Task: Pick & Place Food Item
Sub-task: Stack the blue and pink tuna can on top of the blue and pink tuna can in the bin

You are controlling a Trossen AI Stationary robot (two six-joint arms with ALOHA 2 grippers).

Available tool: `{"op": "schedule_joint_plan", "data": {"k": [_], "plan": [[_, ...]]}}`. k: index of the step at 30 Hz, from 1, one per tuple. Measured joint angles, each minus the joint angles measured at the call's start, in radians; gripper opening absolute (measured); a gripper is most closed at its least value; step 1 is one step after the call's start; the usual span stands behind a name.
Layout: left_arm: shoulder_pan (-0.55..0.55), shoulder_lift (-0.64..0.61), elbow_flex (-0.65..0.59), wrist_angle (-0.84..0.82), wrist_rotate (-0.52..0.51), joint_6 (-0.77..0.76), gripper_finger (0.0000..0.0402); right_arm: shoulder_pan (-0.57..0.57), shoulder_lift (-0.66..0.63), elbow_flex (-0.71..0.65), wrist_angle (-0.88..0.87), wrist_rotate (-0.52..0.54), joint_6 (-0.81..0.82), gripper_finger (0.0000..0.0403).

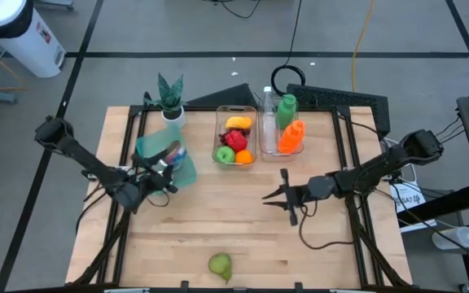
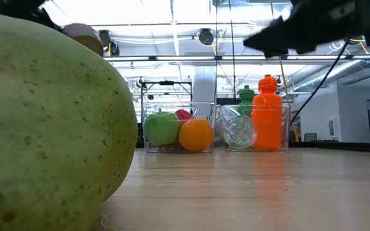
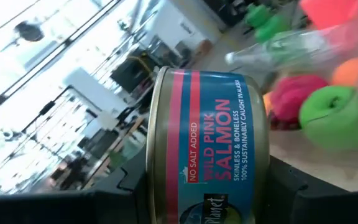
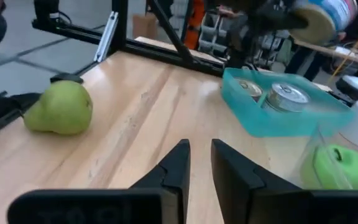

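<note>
Left gripper (image 1: pixel 165 167): at the table's left side, just beside the teal tray (image 1: pixel 187 172), clamped on a salmon can (image 3: pixel 207 146) that it holds up clear of the tabletop.
Teal tray: two more cans (image 4: pixel 272 94) lie inside it, seen from the right wrist.
Fruit bin (image 1: pixel 218 140): at the back centre, holding an apple (image 1: pixel 224 154), an orange (image 1: pixel 243 156) and other fruit; a second bin of bottles (image 1: pixel 290 126) stands just beside it.
Pear (image 1: pixel 220 264): alone at the front edge, near the centre line, well apart from both arms; its long axis seems to run roughly front to back, though the overhead view is too small to be sure.
Right gripper (image 1: pixel 287 195): raised well above mid-table, fingers (image 4: pixel 174 167) nearly together with a narrow gap, holding nothing.
Key relation: the pear lies toward the front and to the left of the right gripper, which appears the nearer and the only free one, so the reach likely falls to it.
</note>
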Motion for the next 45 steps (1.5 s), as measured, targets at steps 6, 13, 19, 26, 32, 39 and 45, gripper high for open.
{"op": "schedule_joint_plan", "data": {"k": [6,13,19,26,32,39,45], "plan": [[-0.095,-0.021,0.011,0.006,-0.005,0.0,0.0189,-0.006,-0.006,-0.136,0.265,0.003,0.004,0.0051],[-0.153,-0.044,0.011,-0.001,0.261,0.029,0.0189,-0.004,-0.006,-0.164,0.363,0.0,0.007,0.0047],[-0.038,-0.217,0.012,-0.195,1.123,-0.065,0.0189,-0.004,-0.006,-0.164,0.392,0.0,0.003,0.0047],[0.214,-0.38,0.012,-0.59,1.319,-0.394,0.0189,-0.004,-0.005,-0.164,0.401,0.0,0.003,0.0047],[0.251,-0.491,0.0,-0.796,1.29,-0.647,0.0189,-0.004,-0.005,-0.164,0.399,0.0,0.003,0.0047],[0.182,-0.53,0.0,-0.959,1.134,-0.892,0.0189,-0.004,-0.005,-0.163,0.361,-0.001,0.008,0.0047],[0.103,-0.529,0.009,-1.073,0.939,-1.073,0.0189,-0.004,-0.005,-0.163,0.357,-0.001,0.024,0.0047]]}}
